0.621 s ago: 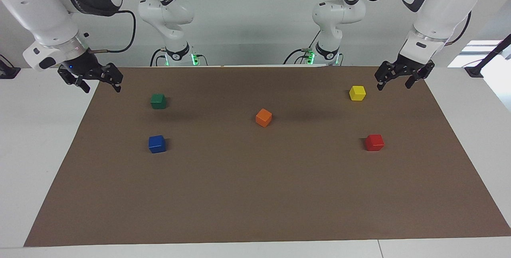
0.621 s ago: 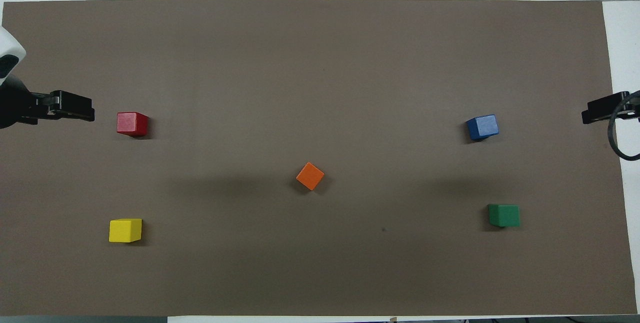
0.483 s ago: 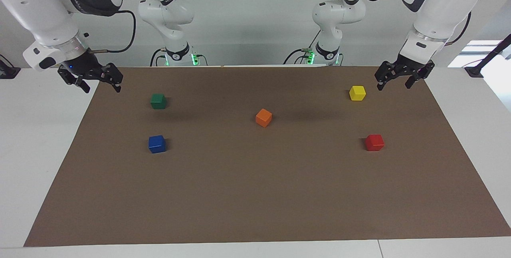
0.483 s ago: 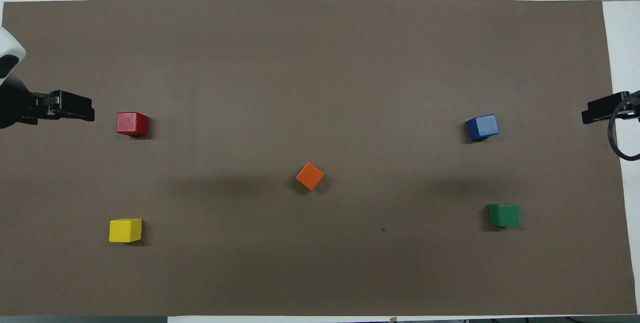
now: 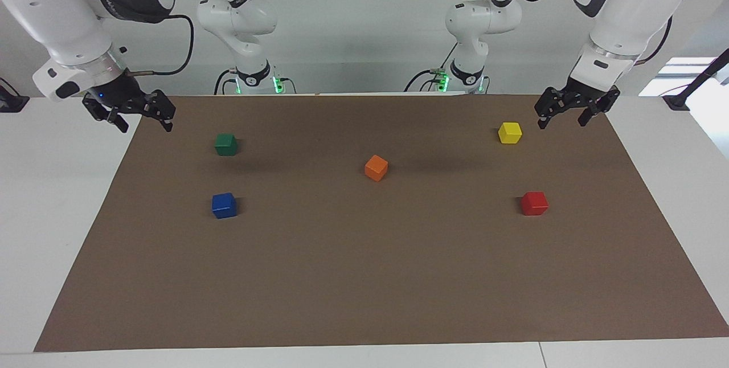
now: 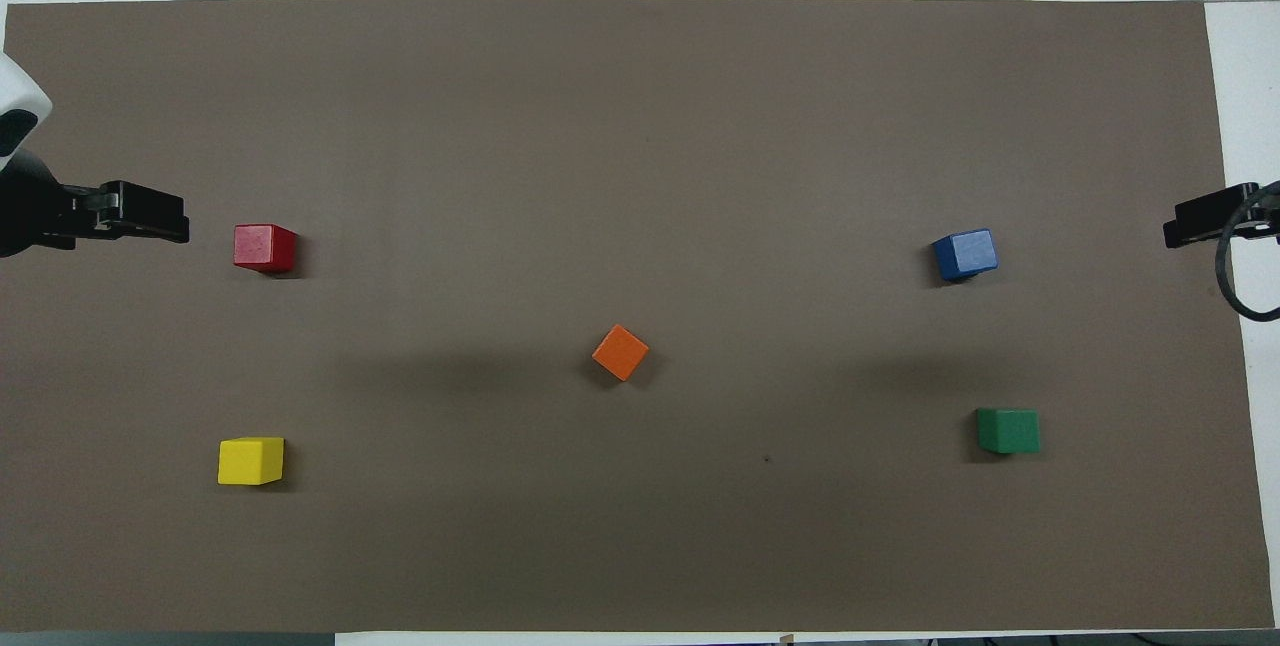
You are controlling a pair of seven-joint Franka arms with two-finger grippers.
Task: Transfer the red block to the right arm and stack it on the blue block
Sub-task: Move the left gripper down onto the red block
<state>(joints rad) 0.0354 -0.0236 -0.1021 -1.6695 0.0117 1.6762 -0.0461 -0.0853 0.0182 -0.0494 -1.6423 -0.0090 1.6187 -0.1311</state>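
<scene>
The red block (image 5: 534, 203) (image 6: 264, 248) sits on the brown mat toward the left arm's end. The blue block (image 5: 224, 205) (image 6: 965, 255) sits on the mat toward the right arm's end, about as far from the robots as the red one. My left gripper (image 5: 561, 124) (image 6: 170, 226) is open and empty, held over the mat's edge at its own end, apart from the red block. My right gripper (image 5: 146, 128) (image 6: 1185, 226) is open and empty over the mat's edge at its own end, apart from the blue block.
An orange cube (image 5: 376, 167) (image 6: 620, 353) lies mid-mat. A yellow cube (image 5: 510, 133) (image 6: 250, 461) lies nearer the robots than the red block. A green cube (image 5: 226, 144) (image 6: 1008, 431) lies nearer the robots than the blue block. The brown mat (image 5: 364, 277) covers the white table.
</scene>
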